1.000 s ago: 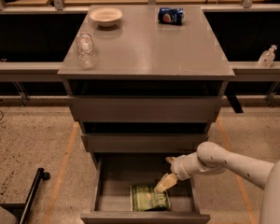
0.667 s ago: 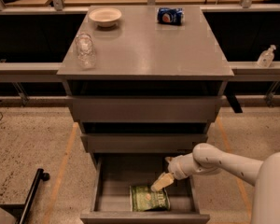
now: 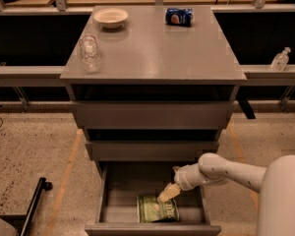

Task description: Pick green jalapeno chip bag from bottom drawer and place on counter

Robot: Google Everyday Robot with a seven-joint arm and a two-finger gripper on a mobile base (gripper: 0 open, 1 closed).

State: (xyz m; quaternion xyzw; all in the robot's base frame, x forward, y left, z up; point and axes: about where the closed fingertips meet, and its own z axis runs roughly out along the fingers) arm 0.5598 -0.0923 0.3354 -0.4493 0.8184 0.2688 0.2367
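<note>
Counter [image 3: 152, 53]: grey top; carries bowl [image 3: 110, 17] at 11 o'clock, blue can [image 3: 179, 16] at 1 o'clock, clear bottle [image 3: 89, 53] at 9 o'clock.
Bottom drawer [image 3: 119, 196]: pulled open, 6 o'clock of cabinet.
Green jalapeno chip bag [image 3: 155, 211]: lying in drawer, front centre.
Your gripper [image 3: 168, 192]: inside drawer, at bag's 1 o'clock corner; open, not gripping; contact you cannot tell.

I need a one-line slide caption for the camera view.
Gripper inside the open bottom drawer, just over the green jalapeno chip bag.
</note>
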